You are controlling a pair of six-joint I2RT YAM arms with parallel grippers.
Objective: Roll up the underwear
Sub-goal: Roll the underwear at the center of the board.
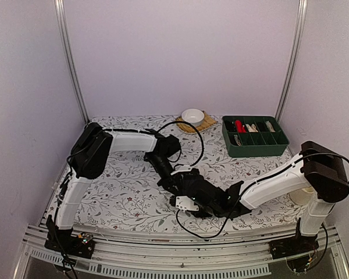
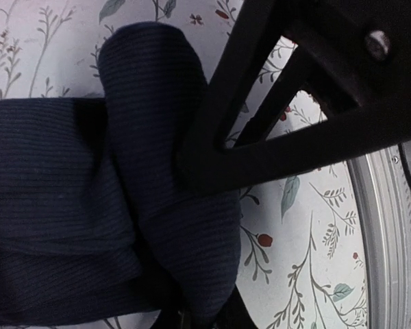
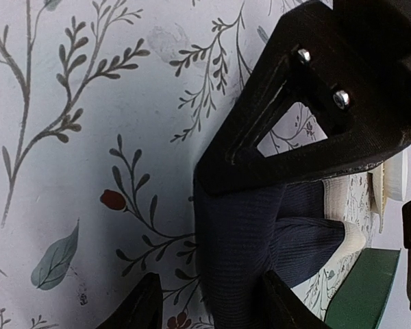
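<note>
From above, the floral-covered table [image 1: 122, 192] lay in the lower part of the view. Both arms stretched to its near middle, where their black wrists crowded together and hid what lay between them. Only the wrist cameras showed it. The left one saw the underwear [image 2: 55, 205] as dark ribbed cloth lying flat with a thick rolled end, and the left gripper [image 2: 192, 247] was clenched on that roll. The right gripper [image 3: 212, 240] straddled the cloth's edge with its fingers apart; whether it pinched the cloth could not be told. Well behind them stood a green divided tray [image 1: 253, 152], then a white bowl [image 1: 192, 116] on a woven mat [image 1: 209, 124].
</note>
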